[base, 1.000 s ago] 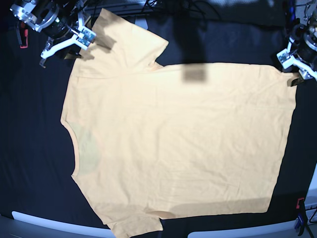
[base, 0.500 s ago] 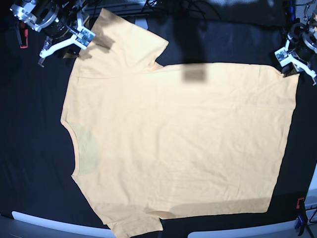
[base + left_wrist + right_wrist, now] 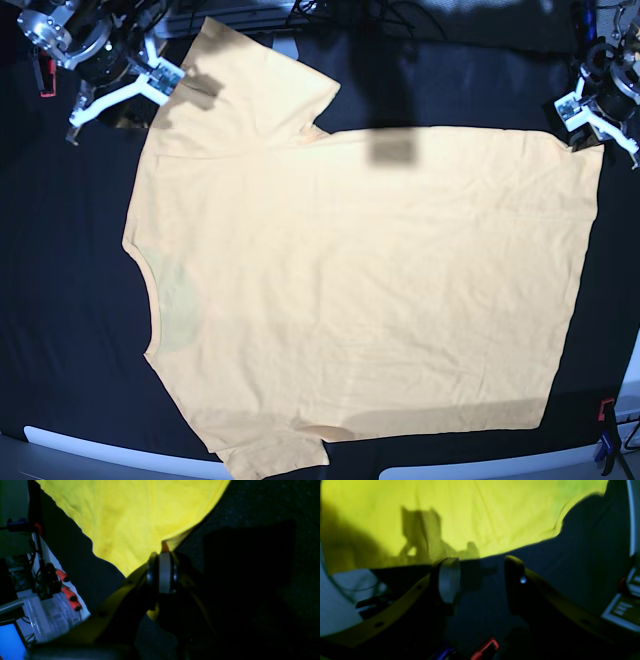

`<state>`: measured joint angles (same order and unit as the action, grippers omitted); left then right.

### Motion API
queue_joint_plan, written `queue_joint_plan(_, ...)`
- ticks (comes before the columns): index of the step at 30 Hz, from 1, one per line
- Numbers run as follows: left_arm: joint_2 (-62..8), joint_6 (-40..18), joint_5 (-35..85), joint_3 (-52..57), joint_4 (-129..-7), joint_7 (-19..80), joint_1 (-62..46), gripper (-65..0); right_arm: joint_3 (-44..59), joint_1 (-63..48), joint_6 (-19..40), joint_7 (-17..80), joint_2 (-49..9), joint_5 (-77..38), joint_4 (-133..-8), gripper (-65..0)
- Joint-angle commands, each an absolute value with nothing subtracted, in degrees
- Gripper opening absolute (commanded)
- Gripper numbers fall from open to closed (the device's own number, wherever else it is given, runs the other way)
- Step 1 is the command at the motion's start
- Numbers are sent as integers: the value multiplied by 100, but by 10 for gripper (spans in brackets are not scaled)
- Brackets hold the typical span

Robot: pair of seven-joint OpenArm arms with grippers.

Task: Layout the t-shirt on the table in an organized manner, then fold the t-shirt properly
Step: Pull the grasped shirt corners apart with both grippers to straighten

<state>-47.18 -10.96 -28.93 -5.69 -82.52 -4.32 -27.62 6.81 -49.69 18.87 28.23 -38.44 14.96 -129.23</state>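
Observation:
The pale yellow-orange t-shirt (image 3: 360, 280) lies flat on the black table (image 3: 70, 300), neck to the left and hem to the right. My left gripper (image 3: 592, 135) sits at the shirt's far right hem corner. In the left wrist view this gripper (image 3: 162, 555) is shut, with the t-shirt (image 3: 130, 517) corner pinched between its pads. My right gripper (image 3: 128, 98) hovers open at the far left, beside the upper sleeve. In the right wrist view the open gripper (image 3: 480, 580) has black table cloth (image 3: 590, 542) between its fingers, and the t-shirt (image 3: 470, 512) edge lies just beyond them.
Red-handled clamps (image 3: 67, 590), a clear plastic box (image 3: 50, 615) and a blue screen (image 3: 10, 640) lie past the table edge by the left arm. A red clamp (image 3: 605, 410) sits at the near right edge. Cables run along the far edge.
My left gripper has gone from open to shut on the shirt's hem corner. My right gripper has drifted slightly left, still open. The shirt lies as before.

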Motion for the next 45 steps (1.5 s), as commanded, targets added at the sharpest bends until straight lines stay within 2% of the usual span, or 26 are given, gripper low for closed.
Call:
queue_joint_plan(1, -4814, -1120, -2891, -545, -8283, -458, -2788, -650, 711, -4998, 1837, 2722, -3907, 1483, -12951, -368)
queue_joint_plan(9, -4814, -1120, -2891, -545, -8283, -460, -2762, -650, 478, -4818, 1857, 2143, -3905, 1964, -12457, -368)
queue_joint_plan(15, -4814, -1118, -2893, -545, -8283, -456, -2762, -650, -515, -4584, 1911, 2069, -3905, 3323, -11979, -368)
queue_joint_plan(21, -4816, -1118, -2893, -545, -8283, -436, -2762, -650, -1367, -4091, 1221, 2331, -3905, 4202, -11397, -368)
queue_joint_plan(33, -4814, -1118, -2891, -545, -8283, -438, -2759, -650, -1535, -4010, 1146, 2451, -3935, 4307, -11323, -368)
queue_joint_plan(40, -4814, -1118, -2891, -545, -8283, -438, -2759, -650, -1535, -4132, 1081, 3146, -4464, 4309, -11323, -368)
queue_joint_plan(45, -4812, -1118, -2888, -545, -8283, -434, -2764, -650, -1538, -4130, 1009, 2812, -4534, 4285, -11323, -368)
